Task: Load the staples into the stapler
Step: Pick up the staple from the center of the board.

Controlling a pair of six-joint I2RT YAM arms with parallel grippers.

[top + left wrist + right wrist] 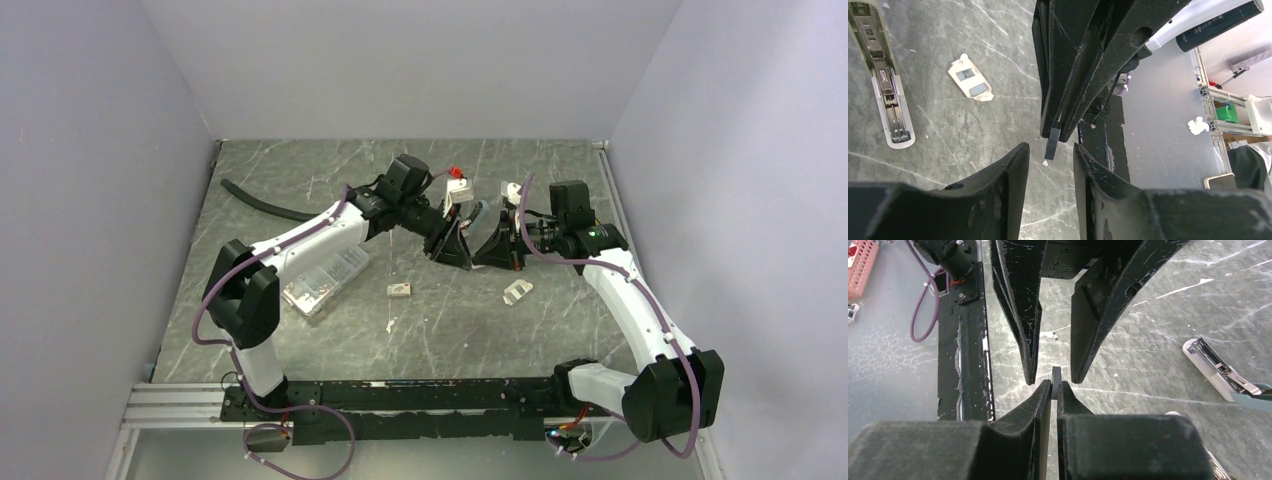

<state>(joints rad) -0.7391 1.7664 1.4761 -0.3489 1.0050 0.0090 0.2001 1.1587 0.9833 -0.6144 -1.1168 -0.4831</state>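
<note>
Right end effector (1056, 386) is pinching the staple strip (1056, 374) at mid-frame, with the strip pointing into the left end effector (1050, 147). That one is sitting open, straddling the strip without touching. The open stapler (890, 100) is lying upper left in the left wrist view, long axis running top-to-bottom.

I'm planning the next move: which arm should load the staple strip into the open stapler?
Right. The right gripper is shut on the strip, while the left gripper stands open around it, gripping nothing. The stapler lies open nearby.
</note>
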